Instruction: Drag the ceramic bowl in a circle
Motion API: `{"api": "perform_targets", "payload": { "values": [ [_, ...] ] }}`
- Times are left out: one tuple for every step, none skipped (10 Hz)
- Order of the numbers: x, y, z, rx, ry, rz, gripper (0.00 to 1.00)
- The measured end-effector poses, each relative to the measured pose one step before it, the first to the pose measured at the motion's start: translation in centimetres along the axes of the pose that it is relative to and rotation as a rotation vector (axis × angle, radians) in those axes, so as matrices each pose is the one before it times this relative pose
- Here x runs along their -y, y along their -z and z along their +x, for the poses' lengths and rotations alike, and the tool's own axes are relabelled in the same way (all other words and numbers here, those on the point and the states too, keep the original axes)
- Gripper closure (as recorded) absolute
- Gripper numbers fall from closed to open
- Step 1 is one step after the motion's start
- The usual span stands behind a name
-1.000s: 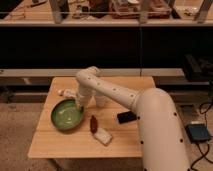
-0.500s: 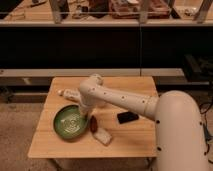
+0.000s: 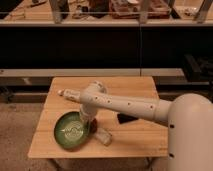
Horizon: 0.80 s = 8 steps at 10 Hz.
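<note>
Counter [image 3: 131, 138]: light wood, centre frame.
Ceramic bowl [image 3: 72, 130]: lower left of the counter.
Gripper [image 3: 88, 120]: at the bowl's right rim; jaws' state cannot be told.
Room: dark shelving [image 3: 100, 45] behind, speckled floor [image 3: 20, 125] left.

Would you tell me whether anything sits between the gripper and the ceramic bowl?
Nothing visible does: the gripper is already at the right rim of the ceramic bowl. A white block and a small reddish-brown object lie just right of the bowl.
</note>
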Motion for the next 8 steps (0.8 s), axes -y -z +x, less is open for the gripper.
{"api": "perform_targets", "payload": {
  "values": [
    [0.693,0.057,-0.69,0.0008,0.0061,0.00011,1.0],
    [0.889,0.127,-0.464,-0.00314,0.01633,-0.0041,1.0],
    [0.73,0.079,-0.359,-0.00063,0.00958,0.00013,1.0],
    [0.899,0.046,-0.417,0.00121,0.01277,0.00104,1.0],
    [1.091,0.226,-0.273,-0.00216,0.01787,-0.00117,1.0],
    [1.621,0.128,0.049,0.00031,0.0241,0.00164,1.0],
    [1.151,0.1,0.244,-0.00084,0.02199,-0.00097,1.0],
    [1.161,0.18,0.313,-0.00012,0.02037,-0.00098,1.0]
  ]
}}
